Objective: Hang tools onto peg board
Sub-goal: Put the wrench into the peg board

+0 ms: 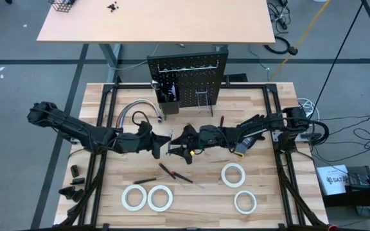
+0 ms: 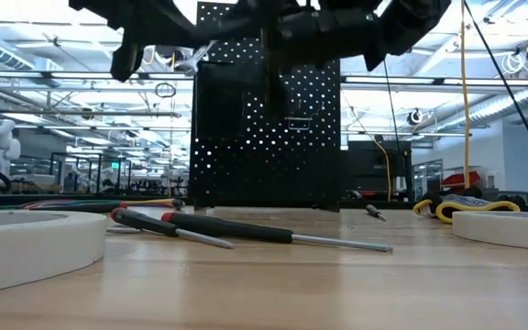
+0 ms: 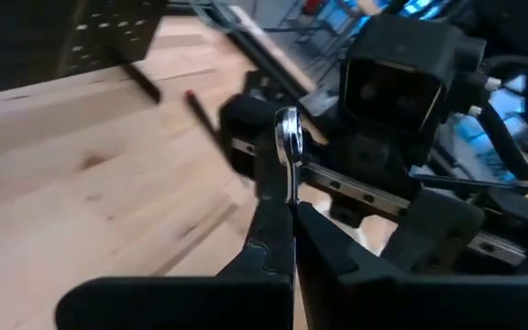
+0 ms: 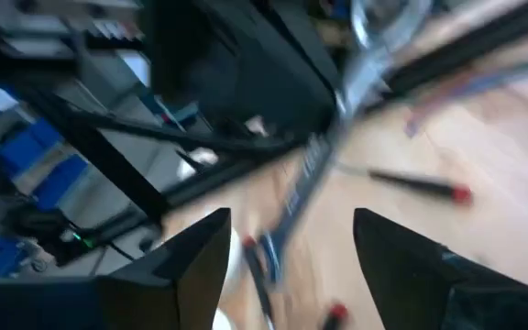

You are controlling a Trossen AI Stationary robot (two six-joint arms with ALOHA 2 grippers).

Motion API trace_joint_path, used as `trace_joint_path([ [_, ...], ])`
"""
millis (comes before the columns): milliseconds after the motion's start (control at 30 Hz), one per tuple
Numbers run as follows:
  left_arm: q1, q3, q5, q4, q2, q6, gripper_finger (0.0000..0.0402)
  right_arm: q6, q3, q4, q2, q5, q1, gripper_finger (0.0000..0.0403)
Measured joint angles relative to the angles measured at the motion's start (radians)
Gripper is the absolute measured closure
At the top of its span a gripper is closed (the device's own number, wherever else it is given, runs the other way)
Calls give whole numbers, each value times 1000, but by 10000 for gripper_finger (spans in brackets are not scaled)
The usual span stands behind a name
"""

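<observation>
Above the middle of the table, my left gripper (image 1: 162,146) (image 3: 287,220) is shut on a silver wrench (image 3: 287,156). My right gripper (image 1: 184,142) (image 4: 291,247) faces it from the right, open. The wrench (image 4: 312,170) shows blurred just beyond its spread fingers. The black peg board (image 1: 187,77) (image 2: 269,119) stands upright at the far edge, with hooks and a small bin on it. Three screwdrivers (image 1: 172,172) (image 2: 273,234) lie flat on the wood near the front. Several white tape rolls (image 1: 160,197) (image 1: 234,174) lie flat there too. My left gripper pinches the wrench's shank (image 3: 285,188) between its two fingers, which lie across it. They come about level from the table's left. The wrench's ring end (image 3: 288,124) sticks out to one side of the fingertips, and the wrench is clear of the table.
A curved grey cable bundle (image 1: 137,109) lies left of the peg board. A black-and-yellow flat object (image 1: 246,146) sits under the right arm. Small black parts (image 1: 74,183) lie at the table's left front corner. Bare wood lies between the arms and the peg board.
</observation>
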Motion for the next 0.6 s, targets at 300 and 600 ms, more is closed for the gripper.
trace_joint_path([
  [300, -1, 0, 34, 73, -1, 52, 401, -60, 3, 148, 2, -40, 6, 198],
  [600, 0, 0, 106, 142, 0, 82, 402, -97, 5, 151, 1, -41, 8, 261],
])
